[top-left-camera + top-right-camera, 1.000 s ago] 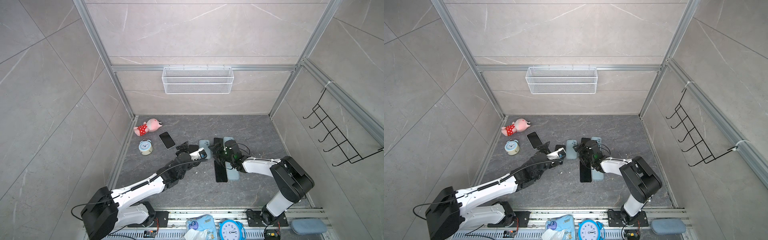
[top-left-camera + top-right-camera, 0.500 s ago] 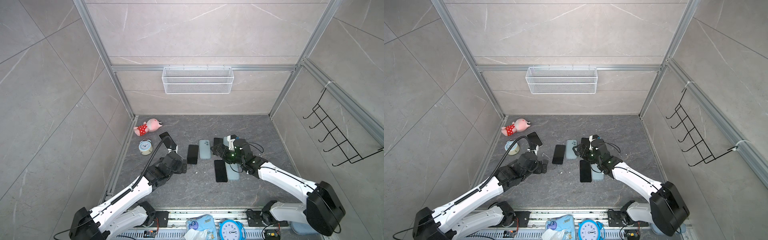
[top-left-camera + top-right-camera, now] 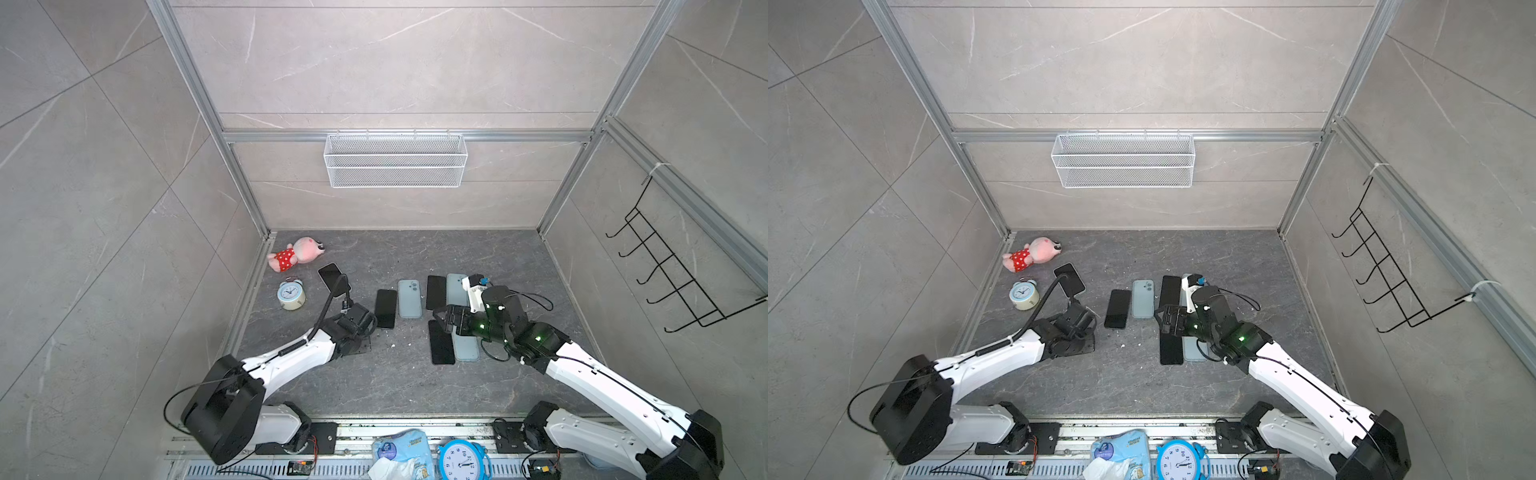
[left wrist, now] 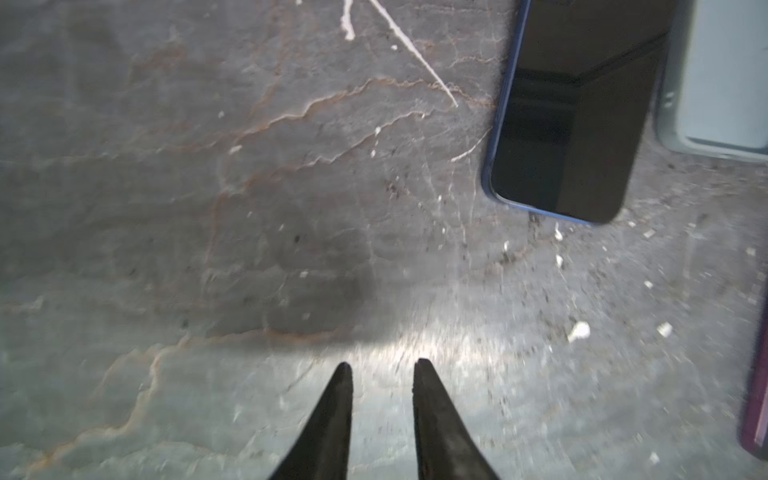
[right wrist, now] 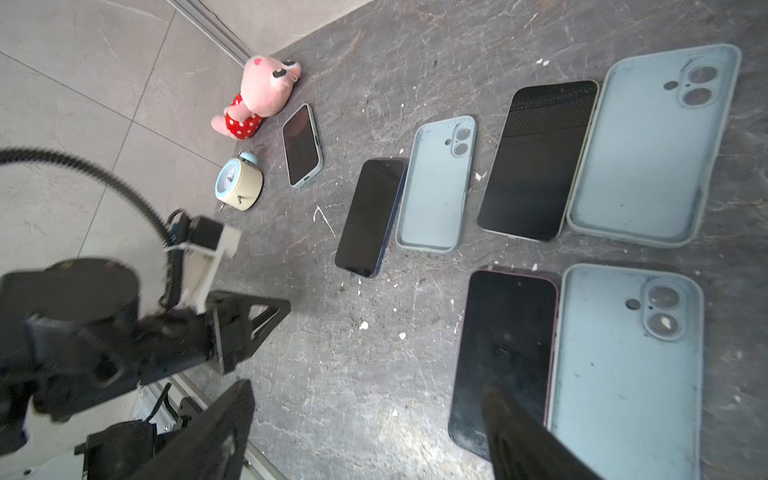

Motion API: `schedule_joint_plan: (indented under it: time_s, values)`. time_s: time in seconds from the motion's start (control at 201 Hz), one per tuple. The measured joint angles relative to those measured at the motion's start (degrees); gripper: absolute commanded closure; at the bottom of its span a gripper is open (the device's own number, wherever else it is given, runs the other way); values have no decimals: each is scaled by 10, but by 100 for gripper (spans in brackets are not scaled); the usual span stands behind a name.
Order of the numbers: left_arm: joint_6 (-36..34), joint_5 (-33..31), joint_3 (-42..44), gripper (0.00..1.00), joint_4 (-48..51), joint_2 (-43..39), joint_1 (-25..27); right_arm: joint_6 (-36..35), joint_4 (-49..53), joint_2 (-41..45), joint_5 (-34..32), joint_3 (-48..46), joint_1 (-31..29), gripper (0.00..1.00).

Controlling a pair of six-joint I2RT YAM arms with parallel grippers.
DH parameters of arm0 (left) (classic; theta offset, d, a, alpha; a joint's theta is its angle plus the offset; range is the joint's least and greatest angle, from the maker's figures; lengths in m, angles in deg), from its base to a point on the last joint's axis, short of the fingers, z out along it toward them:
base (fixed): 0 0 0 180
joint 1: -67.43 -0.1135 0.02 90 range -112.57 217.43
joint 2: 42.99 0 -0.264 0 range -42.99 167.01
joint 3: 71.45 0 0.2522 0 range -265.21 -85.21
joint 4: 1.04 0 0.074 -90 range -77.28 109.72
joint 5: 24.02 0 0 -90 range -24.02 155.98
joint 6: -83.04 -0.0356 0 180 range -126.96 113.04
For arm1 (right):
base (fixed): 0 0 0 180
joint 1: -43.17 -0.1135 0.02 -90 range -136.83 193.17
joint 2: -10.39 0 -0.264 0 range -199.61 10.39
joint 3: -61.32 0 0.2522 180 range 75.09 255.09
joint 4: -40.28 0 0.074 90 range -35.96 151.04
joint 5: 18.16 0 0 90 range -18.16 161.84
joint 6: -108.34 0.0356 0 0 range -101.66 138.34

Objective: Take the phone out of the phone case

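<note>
Spanning the whole enclosure floor, the grey stone table (image 3: 399,386) carried everything. The left arm (image 3: 291,361) lay low across its near left part, and the right arm (image 3: 582,365) reached in from the near right. The right hand (image 5: 368,392) hung spread wide and empty above the nearest of the bare phones (image 5: 503,353) and empty cases (image 5: 627,374). The left hand (image 4: 381,368) held its fingers close, only a narrow gap between them, pinching nothing, low over bare table.

Three bare phones each lay beside an empty case in the middle, so those looked done. The one full phone case (image 5: 306,181) lay toward the far left, the phone (image 5: 300,143) seated inside it screen up, just beside the alarm clock (image 5: 239,185) and near the plush toy (image 5: 253,95). It lay beyond the left hand and a little to its left, long axis slanting from near right to far left. The left arm was plainly the nearer. I judged the reach to be its job, with that hand needing to spread first.
</note>
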Motion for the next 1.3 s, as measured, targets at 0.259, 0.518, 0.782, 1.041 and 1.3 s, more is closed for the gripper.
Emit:
schedule_joint_plan:
  time_s: [0.259, 0.518, 0.782, 1.041, 1.3]
  values:
    - [0, 3, -58, 79, -49, 120, 0, -13, 14, 31, -7, -10, -1, 12]
    - [1, 2, -94, 80, -75, 169, 0, -21, 26, 46, -12, -11, -1, 12]
    - [4, -7, -112, 81, -101, 191, 0, -21, 33, 59, -19, -13, -1, 12]
    - [4, -10, -115, 81, -132, 202, 0, -23, 33, 63, -20, -26, -2, 13]
    - [-1, 6, -116, 82, -173, 212, 12, -23, 33, 63, -21, -38, -2, 13]
